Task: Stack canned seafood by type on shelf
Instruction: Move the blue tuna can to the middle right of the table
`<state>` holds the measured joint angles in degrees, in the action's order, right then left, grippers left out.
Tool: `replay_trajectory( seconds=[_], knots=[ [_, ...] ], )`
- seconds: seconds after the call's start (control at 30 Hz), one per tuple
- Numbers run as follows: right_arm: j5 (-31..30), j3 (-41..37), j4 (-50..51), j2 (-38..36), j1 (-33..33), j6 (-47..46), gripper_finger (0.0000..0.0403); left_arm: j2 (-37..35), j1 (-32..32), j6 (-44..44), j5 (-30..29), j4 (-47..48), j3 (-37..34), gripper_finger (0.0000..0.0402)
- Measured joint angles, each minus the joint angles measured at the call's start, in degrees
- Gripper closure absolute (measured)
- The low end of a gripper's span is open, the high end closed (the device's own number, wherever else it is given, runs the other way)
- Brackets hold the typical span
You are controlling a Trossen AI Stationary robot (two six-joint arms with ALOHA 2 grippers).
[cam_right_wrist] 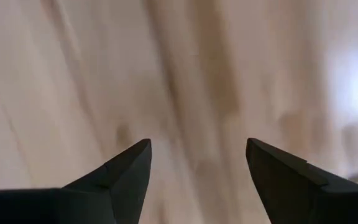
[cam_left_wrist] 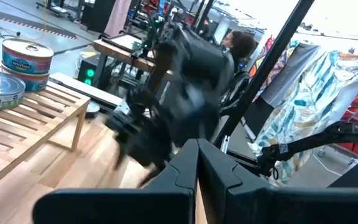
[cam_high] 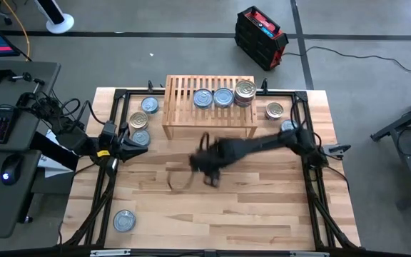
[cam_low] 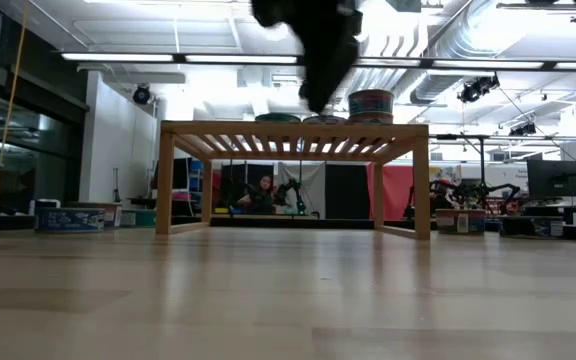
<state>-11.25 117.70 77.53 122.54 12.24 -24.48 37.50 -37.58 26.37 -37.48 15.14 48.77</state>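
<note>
The light-wood shelf [cam_high: 209, 107] stands at the table's far middle. On its slatted top sit two silvery-blue cans [cam_high: 203, 98] [cam_high: 223, 97] and a stack of gold-lidded cans [cam_high: 245, 91]. More cans rest on the table: three left of the shelf [cam_high: 140, 120], one gold [cam_high: 275, 111] to its right, one near the front left [cam_high: 124, 220]. My right gripper [cam_high: 207, 175] hangs blurred above bare table in front of the shelf, pointing steeply down, open [cam_right_wrist: 197, 158] with nothing between its fingers. My left gripper [cam_high: 130, 146] waits at the left, level, fingers together [cam_left_wrist: 196, 155].
A dark metal frame [cam_high: 120, 93] runs round the table's edges. Another can [cam_high: 289, 126] shows partly beside the right arm. Bare plank surface [cam_high: 212, 214] lies in front of the shelf. In the low view the shelf [cam_low: 295, 130] stands on side legs with open space beneath.
</note>
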Motion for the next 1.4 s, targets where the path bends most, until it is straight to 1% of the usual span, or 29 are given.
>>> replay_trajectory(
  seconds=[0.1,0.2,0.3,0.37,0.47,0.53,0.57,0.63,0.67,0.8,0.97,1.1,1.23,1.33,1.4],
  knots=[
    [4.1,-9.6,0.6,-2.4,3.6,-5.3,0.0154,0.0,0.0,0.0,1.6,0.5,0.0,0.0401],
    [8.6,-21.7,-0.1,-7.9,6.2,-12.9,0.017,0.0,0.0,0.1,3.1,2.2,0.0,0.0401],
    [10.9,-34.8,-0.9,-15.8,7.8,-24.4,0.0208,0.0,0.0,0.1,3.3,3.5,0.0,0.0401],
    [10.9,-42.9,-1.9,-22.1,7.7,-34.0,0.0245,0.0,0.0,-0.1,3.3,3.5,0.0,0.0401],
    [7.4,-53.9,-2.6,-30.9,5.7,-47.4,0.0322,0.0,0.0,-0.5,2.3,3.5,0.0,0.0401],
    [3.2,-59.8,-2.9,-36.3,3.2,-54.8,0.0376,0.0,0.0,-0.6,0.4,3.5,0.0,0.0401],
    [0.5,-62.3,-2.9,-38.9,1.6,-58.4,0.0389,0.0,0.0,-0.6,-0.9,3.5,0.0,0.0401],
    [-4.8,-66.6,-3.0,-43.0,-2.2,-65.2,0.0387,0.0,0.0,-0.5,-3.6,3.5,0.0,0.0401],
    [-7.2,-68.5,-3.2,-44.6,-4.3,-67.0,0.0385,0.0,0.1,-0.4,-4.8,3.5,0.0,0.0401],
    [-15.4,-73.9,-4.1,-48.2,-12.5,-69.6,0.04,0.0,0.1,0.1,-7.2,2.0,0.0,0.0401],
    [-23.2,-78.1,-7.0,-48.0,-19.8,-71.1,0.0401,0.0,0.1,1.8,-7.7,0.9,0.0,0.0401],
    [-27.2,-81.0,-11.4,-47.9,-24.7,-71.1,0.0402,0.0,0.1,4.4,-7.7,0.9,0.0,0.0401],
    [-32.0,-81.8,-11.7,-47.9,-28.6,-71.1,0.0402,0.0,0.1,5.8,-7.7,0.9,0.0,0.0401],
    [-33.6,-82.8,-12.7,-47.9,-31.8,-70.2,0.0402,0.0,0.1,5.8,-7.7,0.9,0.0,0.0401],
    [-33.4,-84.0,-14.8,-47.9,-33.8,-68.2,0.0403,0.0,0.1,5.9,-7.7,0.9,0.0,0.0401]
  ],
)
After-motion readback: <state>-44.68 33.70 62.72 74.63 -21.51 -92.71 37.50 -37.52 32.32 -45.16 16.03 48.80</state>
